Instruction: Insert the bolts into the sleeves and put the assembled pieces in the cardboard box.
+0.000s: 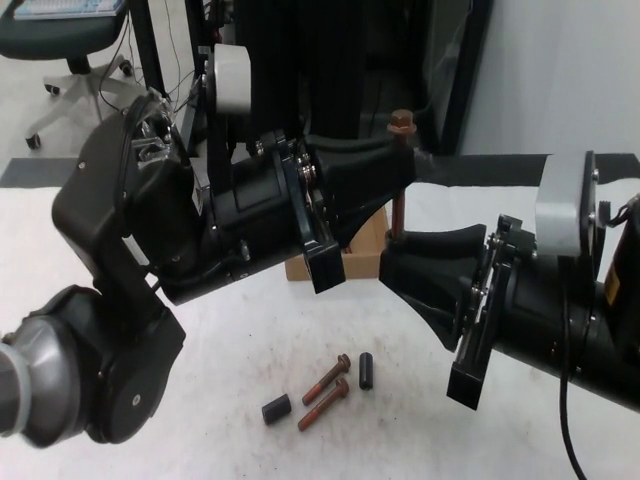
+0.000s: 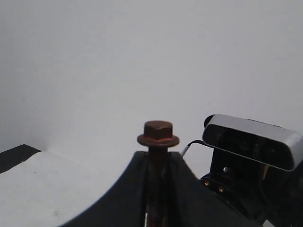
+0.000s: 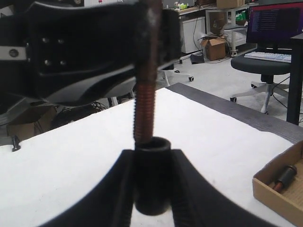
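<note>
Nearest on the bench (image 1: 230, 450) lie two spare bolts (image 1: 325, 378) and two loose sleeves (image 1: 366, 370), at about 7 o'clock from the two hands. Above them the right hand (image 1: 398, 248), coming in level from 3 o'clock, is clenched on a black sleeve (image 3: 152, 189) with its bore upward. The left hand (image 1: 398, 178), level from 9 o'clock, grasps a rusty bolt (image 3: 143, 109) at 12 o'clock over the sleeve, long axis vertical, head up, thread tip at the sleeve's mouth, so I judge the next move is straight down. Farther back, the cardboard box (image 1: 352, 262) holds one assembled piece (image 3: 283, 177).
</note>
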You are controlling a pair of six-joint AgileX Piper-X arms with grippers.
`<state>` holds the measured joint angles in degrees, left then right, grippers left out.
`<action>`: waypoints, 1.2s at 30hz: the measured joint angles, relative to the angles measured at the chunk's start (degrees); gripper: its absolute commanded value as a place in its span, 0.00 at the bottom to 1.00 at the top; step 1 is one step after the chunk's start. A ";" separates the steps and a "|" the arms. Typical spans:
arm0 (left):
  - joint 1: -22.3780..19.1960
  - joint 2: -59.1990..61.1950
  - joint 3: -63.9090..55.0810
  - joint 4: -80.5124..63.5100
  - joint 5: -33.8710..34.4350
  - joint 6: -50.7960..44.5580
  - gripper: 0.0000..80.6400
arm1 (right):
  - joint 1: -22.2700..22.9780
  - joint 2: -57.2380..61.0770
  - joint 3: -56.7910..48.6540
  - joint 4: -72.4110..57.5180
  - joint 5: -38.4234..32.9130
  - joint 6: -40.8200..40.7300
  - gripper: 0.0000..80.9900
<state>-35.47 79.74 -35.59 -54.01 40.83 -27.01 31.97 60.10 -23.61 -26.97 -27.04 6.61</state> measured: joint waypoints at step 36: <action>0.00 -0.01 -0.60 0.00 1.07 4.13 0.00 | 0.00 0.53 0.65 -10.29 -2.59 11.45 0.01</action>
<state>-35.47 79.73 -36.18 -54.00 41.91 -22.89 31.97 60.63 -22.95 -37.25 -29.63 18.06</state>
